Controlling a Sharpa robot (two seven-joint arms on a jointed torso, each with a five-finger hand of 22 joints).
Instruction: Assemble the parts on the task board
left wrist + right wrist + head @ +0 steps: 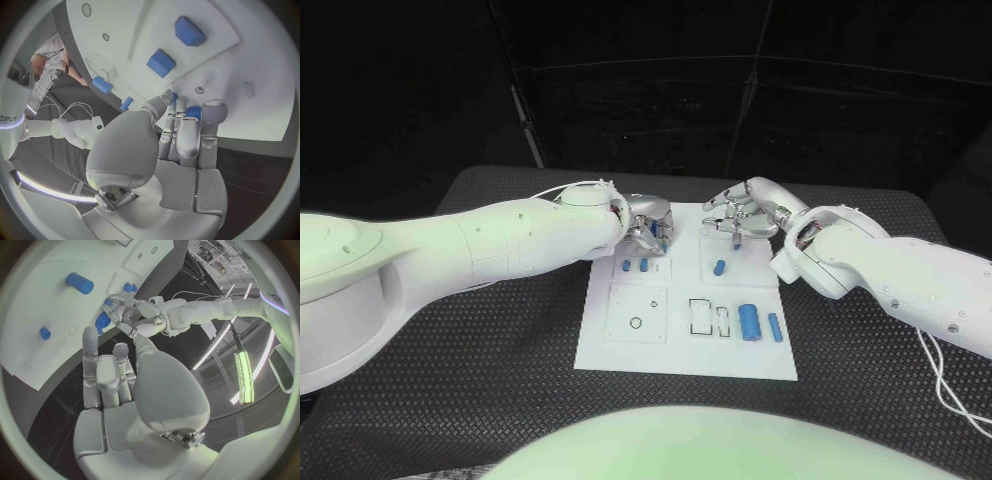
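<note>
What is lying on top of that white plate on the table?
On the white plate lie small blue pieces: two long ones near its right edge, two by the right hand, and two by the left hand. Both hands cover the plate's far end.

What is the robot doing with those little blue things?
It is putting small blue parts together on the white task board. Both hands are at the board's far end. The left hand pinches a blue part at its fingertips, seen from its wrist. The right hand is over the far right corner, holding nothing visible. Two long blue parts lie near the board's right edge.
</note>
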